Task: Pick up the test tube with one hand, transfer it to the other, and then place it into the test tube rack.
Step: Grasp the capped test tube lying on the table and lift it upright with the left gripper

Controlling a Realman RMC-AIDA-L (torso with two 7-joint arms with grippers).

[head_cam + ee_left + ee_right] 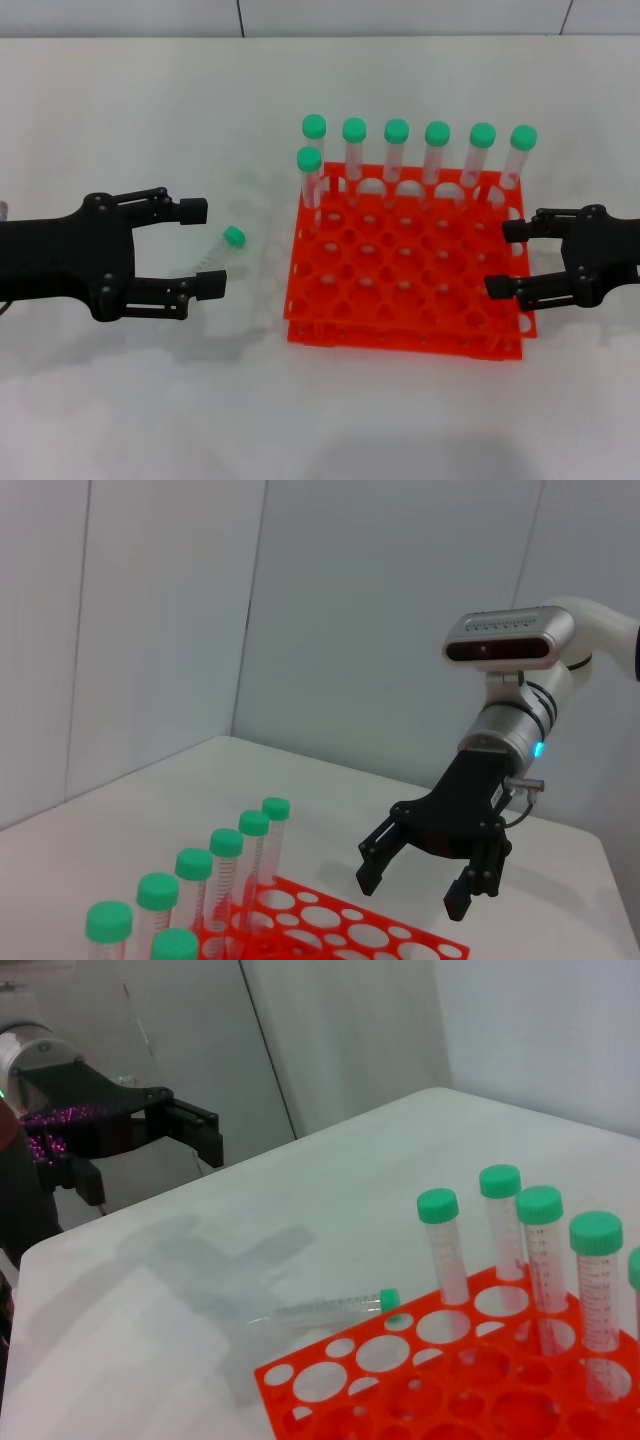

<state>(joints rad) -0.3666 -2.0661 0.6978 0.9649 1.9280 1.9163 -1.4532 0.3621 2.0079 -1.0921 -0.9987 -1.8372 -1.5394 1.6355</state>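
A test tube (pixel 222 247) with a green cap lies on the white table just left of the orange-red test tube rack (pixel 400 300). It also shows in the right wrist view, where the test tube (pixel 322 1310) lies beside the rack (pixel 400 1385). My left gripper (pixel 203 248) is open well above the table, its two fingers not touching the tube. My right gripper (pixel 506 259) is open over the rack's right edge and holds nothing. The left wrist view shows the right gripper (pixel 412 892) hovering above the rack (pixel 330 930).
Several capped tubes (pixel 396 150) stand upright in the rack's back row, and one more (pixel 309 175) stands in the second row at the left. The rest of the holes are empty. A wall (pixel 320 15) runs behind the table.
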